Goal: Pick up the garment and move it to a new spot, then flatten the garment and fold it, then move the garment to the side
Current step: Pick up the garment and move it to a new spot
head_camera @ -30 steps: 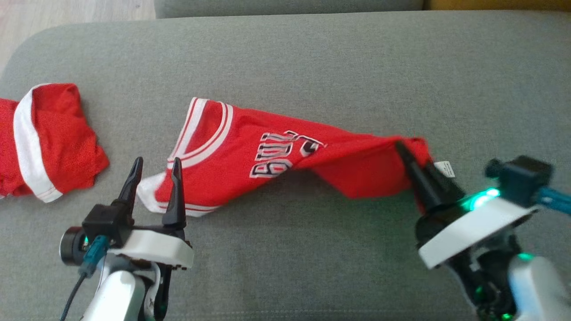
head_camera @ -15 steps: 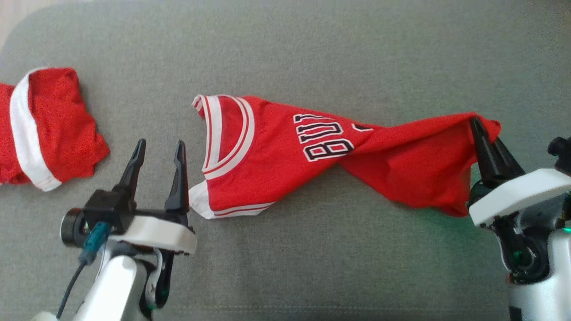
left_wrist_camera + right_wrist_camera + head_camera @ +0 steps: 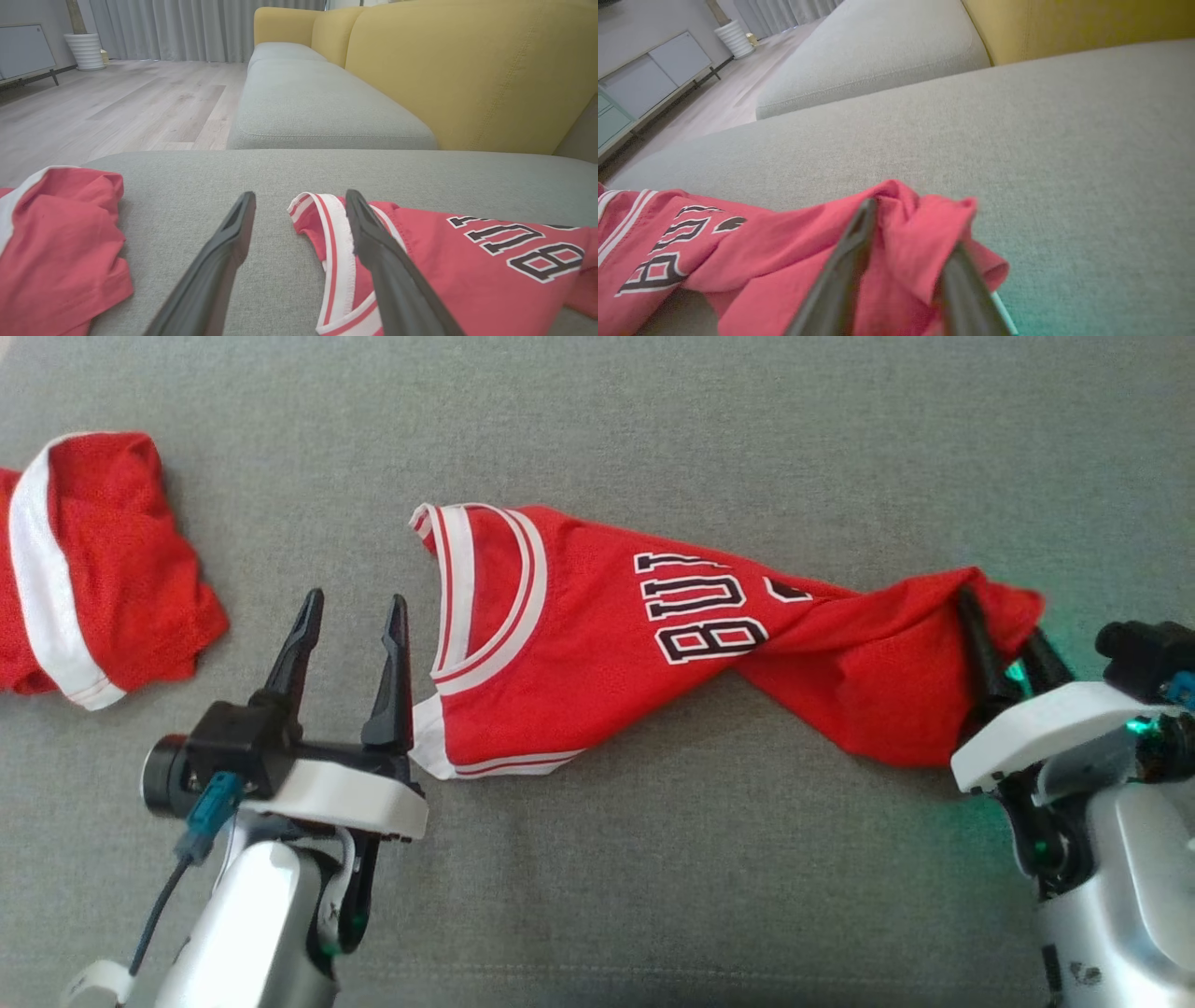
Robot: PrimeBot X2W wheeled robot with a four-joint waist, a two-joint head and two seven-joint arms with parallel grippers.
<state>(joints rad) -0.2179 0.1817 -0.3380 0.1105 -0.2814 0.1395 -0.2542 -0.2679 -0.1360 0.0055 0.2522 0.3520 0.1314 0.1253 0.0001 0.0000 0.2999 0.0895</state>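
Note:
The garment [image 3: 597, 644] is a red jersey with white trim and black lettering, stretched out and twisted across the grey cushion. Its neckline points left and its hem is bunched at the right. My right gripper [image 3: 999, 616] is at that hem, its fingers parted with loose red cloth lying between and over them [image 3: 915, 224]. My left gripper [image 3: 355, 599] stands open just left of the jersey's striped edge [image 3: 327, 242]. In the left wrist view its right finger [image 3: 373, 242] overlaps the white trim, with nothing between the fingers.
A second red cloth with a white band [image 3: 84, 569] lies crumpled at the far left of the cushion [image 3: 653, 429]. A yellow backrest [image 3: 467, 70] rises beyond, another grey cushion [image 3: 317, 102] sits behind, and wooden floor [image 3: 117, 102] lies past the left edge.
The right gripper carried the hem to the right, drawing the jersey out longer and lower onto the cushion, and its fingers have parted. The head camera has tilted. The left gripper stays open.

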